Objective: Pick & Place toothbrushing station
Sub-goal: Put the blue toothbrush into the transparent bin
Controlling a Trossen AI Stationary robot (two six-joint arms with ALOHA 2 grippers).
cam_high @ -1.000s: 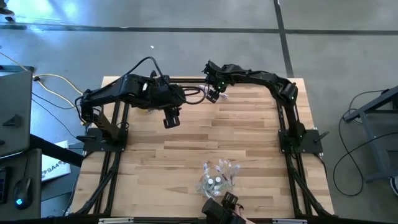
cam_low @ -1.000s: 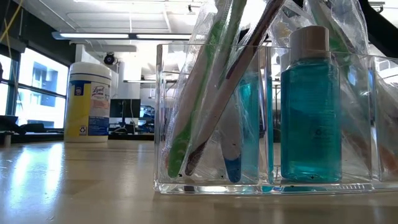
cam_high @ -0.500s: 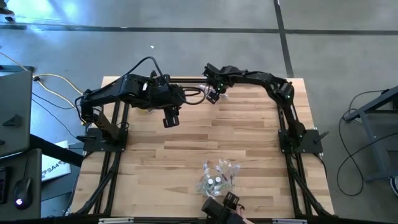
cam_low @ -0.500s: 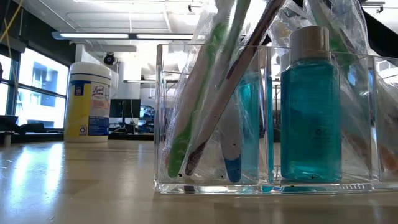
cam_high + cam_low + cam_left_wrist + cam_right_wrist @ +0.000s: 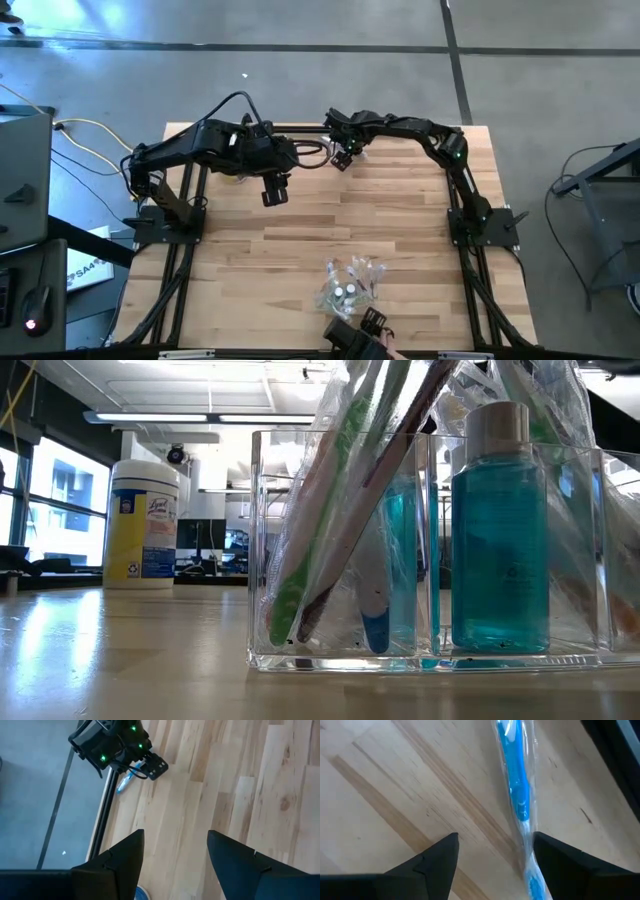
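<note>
**A:** Where is the right gripper [image 5: 341,160]?

**B:** Near the table's [image 5: 300,250] far edge, about midway along it, low over the wood. Its fingers [image 5: 432,860] stand wide apart. A blue toothbrush [image 5: 517,790] in a clear wrapper lies flat on the boards between them, just by one fingertip; whether they touch I cannot tell.

**A:** And the left gripper [image 5: 274,192]?

**B:** It hangs above the far left part of the table, jaws parted and empty, pointed toward the right gripper. From its wrist the same wrapped brush shows beneath the other arm, close to the table's edge.

**A:** The holder?

**B:** The clear plastic holder [image 5: 340,650] stands near the near edge, about the middle. It is divided into compartments. One holds wrapped toothbrushes [image 5: 330,510] leaning upright, a green-headed one among them. The next holds a bottle [image 5: 500,540] of teal liquid with a pale cap.

**A:** Anything else?

**B:** A yellow-labelled canister [image 5: 145,525] with a white lid stands toward the far left corner.
</note>
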